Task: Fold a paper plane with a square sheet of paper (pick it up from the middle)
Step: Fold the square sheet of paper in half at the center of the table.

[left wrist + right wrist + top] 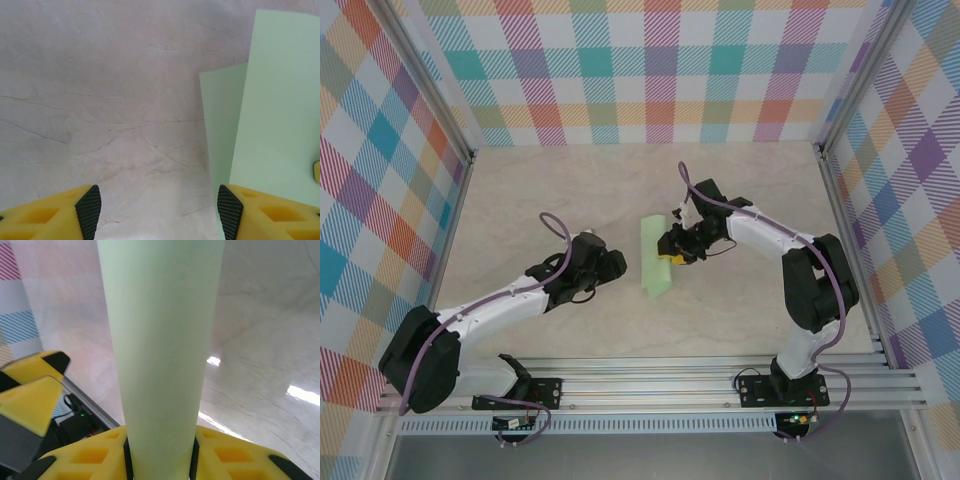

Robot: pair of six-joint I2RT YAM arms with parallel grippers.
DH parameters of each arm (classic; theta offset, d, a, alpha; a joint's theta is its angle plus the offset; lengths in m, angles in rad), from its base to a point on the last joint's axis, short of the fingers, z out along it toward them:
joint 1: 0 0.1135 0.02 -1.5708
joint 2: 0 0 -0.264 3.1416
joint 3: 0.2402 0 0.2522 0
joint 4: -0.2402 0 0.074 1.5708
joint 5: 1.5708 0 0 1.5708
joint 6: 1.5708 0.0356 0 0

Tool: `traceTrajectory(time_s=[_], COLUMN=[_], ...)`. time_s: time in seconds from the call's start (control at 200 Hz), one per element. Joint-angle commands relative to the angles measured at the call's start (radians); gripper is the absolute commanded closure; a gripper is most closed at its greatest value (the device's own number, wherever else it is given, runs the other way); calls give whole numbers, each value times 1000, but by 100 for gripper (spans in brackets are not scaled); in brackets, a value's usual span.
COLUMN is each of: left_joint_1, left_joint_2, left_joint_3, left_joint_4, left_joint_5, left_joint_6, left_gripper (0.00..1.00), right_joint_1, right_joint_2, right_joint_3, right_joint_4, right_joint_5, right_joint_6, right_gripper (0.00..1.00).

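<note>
Paper (654, 262), folded into a narrow pale green strip, is seen at the middle of the top view, its long axis running from upper to lower frame. It is clamped from its right side by the right tool (671, 250). The left tool (159, 211) is held with jaws apart and empty just left of the strip, over the bench (740, 310), so the free edge is judged nearest to it.
</note>
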Motion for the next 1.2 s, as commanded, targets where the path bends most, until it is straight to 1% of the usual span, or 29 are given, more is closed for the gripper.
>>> traceTrajectory(time_s=[0.0,0.19,0.255,0.305,0.365,0.44,0.535,0.61,0.905,1.01,1.095,1.195], left_joint_1=[31,58,62,64,67,67,67,68,67,67,67,67], left_joint_2=[-53,-64,-57,-52,-44,-32,-16,-2,33,35,37,37], left_joint_3=[-25,-40,-40,-41,-42,-42,-41,-37,-26,-23,-17,-16], left_joint_4=[-33,-33,-29,-25,-17,-6,8,16,32,32,28,32], left_joint_5=[-27,6,18,29,39,53,68,78,107,106,108,107], left_joint_6=[9,21,24,28,30,32,32,34,35,32,33,29], left_gripper=[33,33,33,33,32,32,32,32,32,32,32,32], right_joint_1=[6,40,52,59,61,61,61,62,61,64,69,76], right_joint_2=[25,108,125,134,140,143,146,148,187,209,218,227], right_joint_3=[15,-45,-59,-64,-66,-62,-42,-24,62,87,102,118], right_joint_4=[101,216,221,199,163,110,46,9,-143,-171,-184,-191], right_joint_5=[-31,29,60,88,121,171,203,213,239,225,220,214], right_joint_6=[103,228,243,239,217,181,125,84,-74,-118,-144,-163], right_gripper=[66,65,65,63,60,53,44,41,36,36,33,33])
